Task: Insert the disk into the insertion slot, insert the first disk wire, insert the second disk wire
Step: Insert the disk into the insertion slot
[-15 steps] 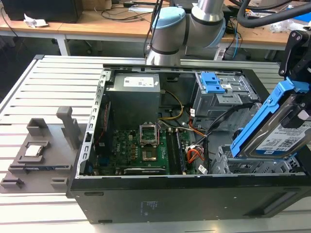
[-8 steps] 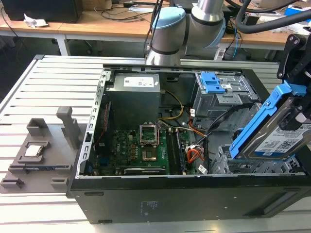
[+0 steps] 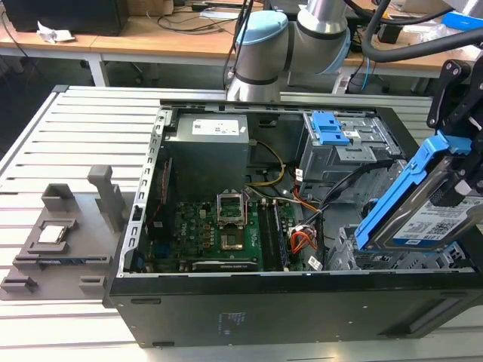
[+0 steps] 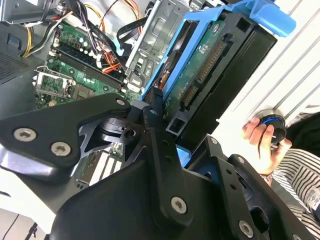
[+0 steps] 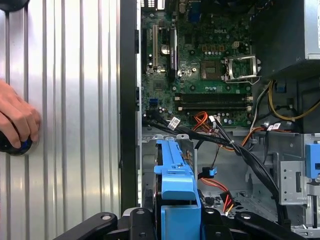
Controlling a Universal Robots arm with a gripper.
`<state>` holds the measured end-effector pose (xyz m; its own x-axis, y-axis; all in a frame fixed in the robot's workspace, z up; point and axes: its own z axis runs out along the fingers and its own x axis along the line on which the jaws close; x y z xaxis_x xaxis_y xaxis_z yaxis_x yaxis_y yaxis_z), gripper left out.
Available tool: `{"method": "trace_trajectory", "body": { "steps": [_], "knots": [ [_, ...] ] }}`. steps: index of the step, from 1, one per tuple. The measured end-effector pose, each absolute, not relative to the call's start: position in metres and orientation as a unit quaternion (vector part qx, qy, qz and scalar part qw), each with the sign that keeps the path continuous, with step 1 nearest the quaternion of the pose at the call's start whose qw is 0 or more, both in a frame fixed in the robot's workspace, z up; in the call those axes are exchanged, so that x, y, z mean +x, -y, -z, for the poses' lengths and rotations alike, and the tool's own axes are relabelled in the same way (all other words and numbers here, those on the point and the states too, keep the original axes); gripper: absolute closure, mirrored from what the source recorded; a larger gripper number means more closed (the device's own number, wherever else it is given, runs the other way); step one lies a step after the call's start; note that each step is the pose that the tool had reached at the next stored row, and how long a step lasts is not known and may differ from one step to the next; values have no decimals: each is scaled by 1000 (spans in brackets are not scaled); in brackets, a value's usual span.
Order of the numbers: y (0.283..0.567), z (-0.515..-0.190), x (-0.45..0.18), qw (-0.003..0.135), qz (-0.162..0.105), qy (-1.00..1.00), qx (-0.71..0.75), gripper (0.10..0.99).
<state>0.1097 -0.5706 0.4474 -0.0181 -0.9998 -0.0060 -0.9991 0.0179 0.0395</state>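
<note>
Where the open computer case (image 3: 287,302) has its near corner on the exterior view's right, the insertion slot (image 3: 407,262) sits low inside. Just above it the gripper (image 4: 181,125) is clamped on the disk (image 3: 426,215), which hangs tilted, lower end close to the slot's top and not yet inside; I cannot tell if they touch. On the exterior view's left of them lies the green motherboard (image 3: 219,234). Farther stands 1 grey cage (image 3: 343,143) with blue latches, then the robot arm (image 3: 317,34). In the first wrist view a person's hand (image 5: 17,117) rests on the slatted table (image 5: 75,100) beside the case.
</note>
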Motion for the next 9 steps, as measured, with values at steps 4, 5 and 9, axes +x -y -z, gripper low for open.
{"method": "trace_trajectory", "body": {
  "steps": [4, 5, 9],
  "knots": [
    [567, -447, 110, 12, 16, 713, 701, 722],
    [564, -447, 110, 12, 16, 713, 701, 722],
    [555, -445, 110, 12, 16, 713, 701, 722]
  ]
}}
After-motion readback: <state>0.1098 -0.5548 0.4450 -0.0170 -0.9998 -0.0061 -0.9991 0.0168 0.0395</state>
